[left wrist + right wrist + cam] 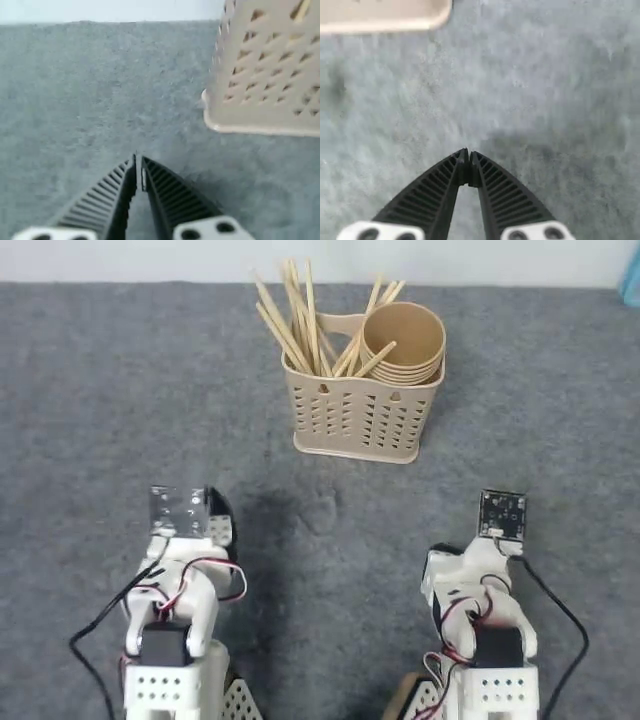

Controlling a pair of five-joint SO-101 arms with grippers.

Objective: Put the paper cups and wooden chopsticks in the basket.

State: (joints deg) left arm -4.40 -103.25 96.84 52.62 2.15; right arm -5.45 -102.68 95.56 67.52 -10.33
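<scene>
Upper middle of the high view: a beige perforated plastic basket (pixel 350 418) on the grey felt desk (pixel 100 390) holds thin wooden chopsticks (pixel 298 315) standing on end, fanning upward, at its left, and stacked tan paper cups (pixel 405 338), mouths up, at its right. The black ribbed left claw (pixel 138 167) and right claw (pixel 469 161) are each pressed together, empty

basket (pixel 355 415): one | paper cups (pixel 405 335): one nested stack, at least four rims showing, exact count unclear | wooden chopsticks (pixel 300 315): a dozen or more, too bunched to count singly | left arm (pixel 180 600), right arm (pixel 480 615) — two | left pincer (pixel 138 170), right pincer (pixel 468 159) — two | surface (pixel 100 390): one
</scene>
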